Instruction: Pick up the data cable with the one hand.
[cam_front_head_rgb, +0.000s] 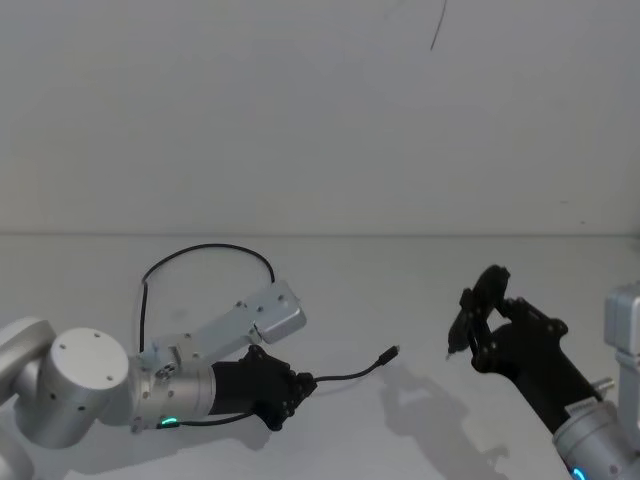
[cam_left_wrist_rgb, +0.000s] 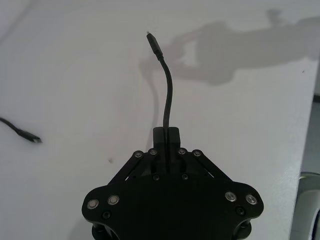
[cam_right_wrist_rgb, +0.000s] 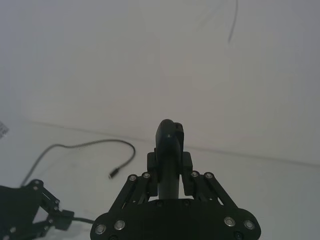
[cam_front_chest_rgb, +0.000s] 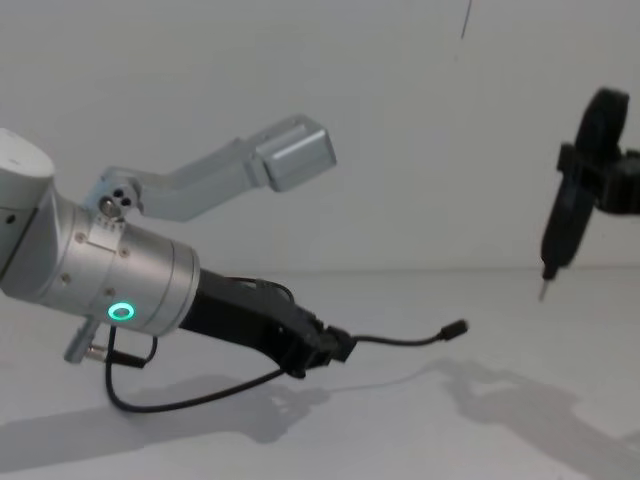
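Left wrist view: we see the left gripper (cam_left_wrist_rgb: 166, 136) at the lower middle of the frame. Its 2 fingers (cam_left_wrist_rgb: 175, 137) are pressed together on the data cable (cam_left_wrist_rgb: 168, 95), which rises from them toward the top centre and ends in a small plug.

In the chest view this gripper sits low and left of centre. The cable's short end sticks out to the right, its plug clear of the white table (cam_front_chest_rgb: 520, 430). The rest droops in a loop under the silver wrist at lower left.

In the head view more cable arcs behind the arm at centre left.

In the right wrist view the right gripper (cam_right_wrist_rgb: 169, 162) is clamped on a dark pointed tool (cam_right_wrist_rgb: 169, 135). The chest view puts it at upper right, tip down, well apart from the cable.
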